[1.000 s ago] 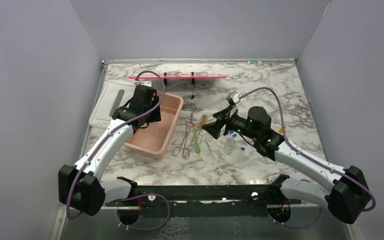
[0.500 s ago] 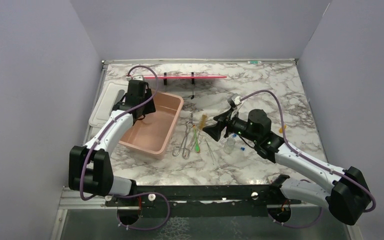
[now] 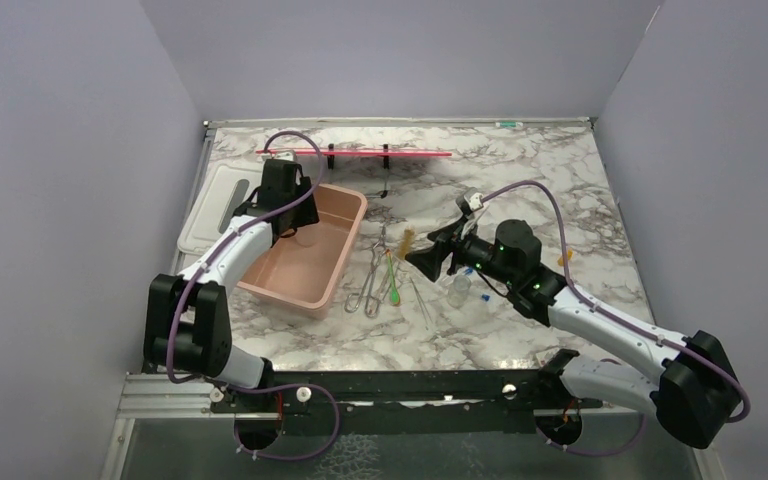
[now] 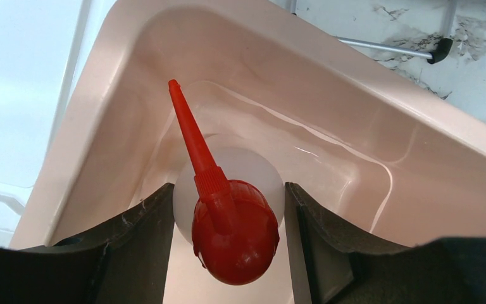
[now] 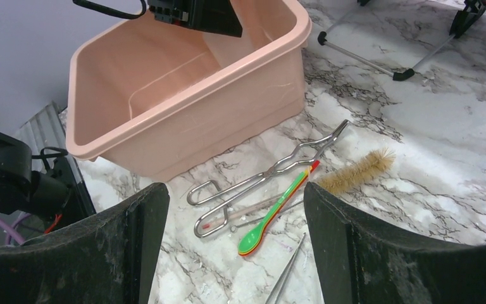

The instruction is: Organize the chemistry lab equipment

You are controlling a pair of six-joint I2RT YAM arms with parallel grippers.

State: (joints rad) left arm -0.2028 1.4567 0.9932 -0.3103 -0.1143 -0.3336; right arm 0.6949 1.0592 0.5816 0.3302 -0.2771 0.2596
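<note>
My left gripper (image 4: 228,190) is shut on the clear squeeze bottle (image 4: 231,228), its red nozzle pointing up and away, inside the far left end of the pink tub (image 4: 417,126). In the top view the left gripper (image 3: 292,218) hangs over that tub (image 3: 305,290). My right gripper (image 5: 234,190) is open above the table, nothing between its fingers. Below it lie the metal tongs (image 5: 272,171), a green spoon (image 5: 272,212), a small brush (image 5: 357,171) and a thin metal rod (image 5: 288,275). A glass vial (image 3: 457,290) and a blue-capped tube (image 3: 484,297) sit under the right arm.
A red bar on black stands (image 3: 360,153) runs along the back of the table. A white board (image 3: 210,205) lies left of the tub. Metal stand legs (image 5: 361,57) reach toward the tub's right side.
My left gripper has lowered the squeeze bottle at the tub's far left end. The right gripper has barely shifted and stays open.
</note>
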